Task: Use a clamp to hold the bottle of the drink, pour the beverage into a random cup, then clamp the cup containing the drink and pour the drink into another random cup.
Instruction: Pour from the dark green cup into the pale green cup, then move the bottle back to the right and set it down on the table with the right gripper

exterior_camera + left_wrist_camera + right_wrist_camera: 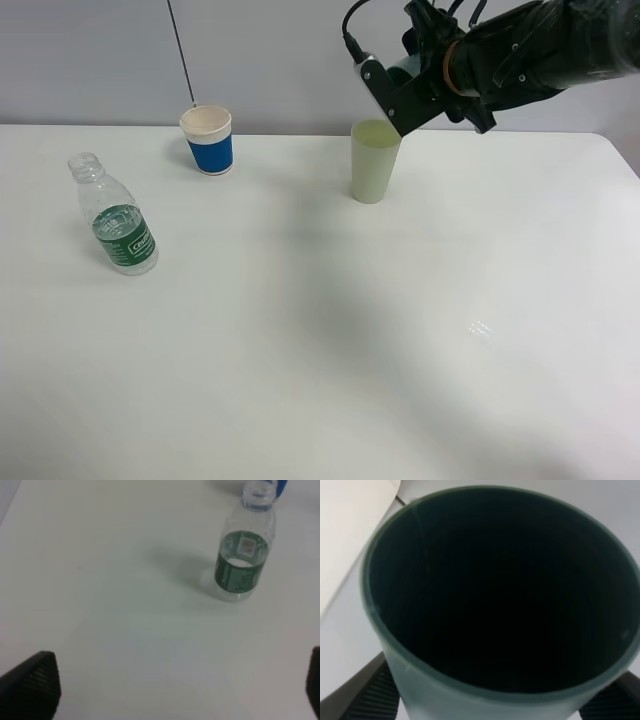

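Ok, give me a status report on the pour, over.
Left gripper open, clear of bottle. Right gripper shut on dark cup, tipped over pale green cup. Nothing in the way.

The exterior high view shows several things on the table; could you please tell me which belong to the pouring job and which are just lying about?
Part of the job:
- bottle
- pale green cup
- dark green cup, held by the right gripper

Just lying about:
- blue cup
- thin dark cable behind the blue cup
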You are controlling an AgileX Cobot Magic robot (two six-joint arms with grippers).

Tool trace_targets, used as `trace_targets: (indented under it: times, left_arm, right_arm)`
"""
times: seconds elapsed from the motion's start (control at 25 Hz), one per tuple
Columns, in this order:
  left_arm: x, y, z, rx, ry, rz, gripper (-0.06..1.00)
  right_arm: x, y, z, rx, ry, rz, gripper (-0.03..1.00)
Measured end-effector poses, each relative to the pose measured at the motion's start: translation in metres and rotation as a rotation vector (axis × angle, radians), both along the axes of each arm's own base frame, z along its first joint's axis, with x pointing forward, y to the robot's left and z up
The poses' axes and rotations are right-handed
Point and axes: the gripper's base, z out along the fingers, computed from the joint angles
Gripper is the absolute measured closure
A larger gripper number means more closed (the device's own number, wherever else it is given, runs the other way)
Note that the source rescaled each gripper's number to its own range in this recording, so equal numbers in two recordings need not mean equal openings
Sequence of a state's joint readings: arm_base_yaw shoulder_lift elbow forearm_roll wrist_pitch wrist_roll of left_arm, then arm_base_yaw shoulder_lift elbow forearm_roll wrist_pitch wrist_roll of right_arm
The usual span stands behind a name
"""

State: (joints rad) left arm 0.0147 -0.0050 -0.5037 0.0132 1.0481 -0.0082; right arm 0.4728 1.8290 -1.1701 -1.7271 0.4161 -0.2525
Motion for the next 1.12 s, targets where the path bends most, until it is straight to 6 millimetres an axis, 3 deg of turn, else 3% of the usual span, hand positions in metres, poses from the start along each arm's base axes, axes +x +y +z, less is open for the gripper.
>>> trace_targets:
  times: [0.48, 0.8, 1.12]
  left_arm:
    - [0.0, 0.0, 0.0, -0.001, 0.0, 0.0, -0.06]
    - [0.0, 0.0, 0.0, -0.001, 0.0, 0.0, -0.06]
    - [0.0, 0.0, 0.0, -0.001, 0.0, 0.0, -0.06]
  right_arm:
    - [-0.004, 0.005, 0.006, 0.869, 0.006, -0.402, 0.95]
    - [-0.041, 0.045, 0.049, 1.272, 0.165, -0.352, 0.95]
    - [-0.074, 0.086, 0.063, 1.622, 0.551, -0.26, 0.95]
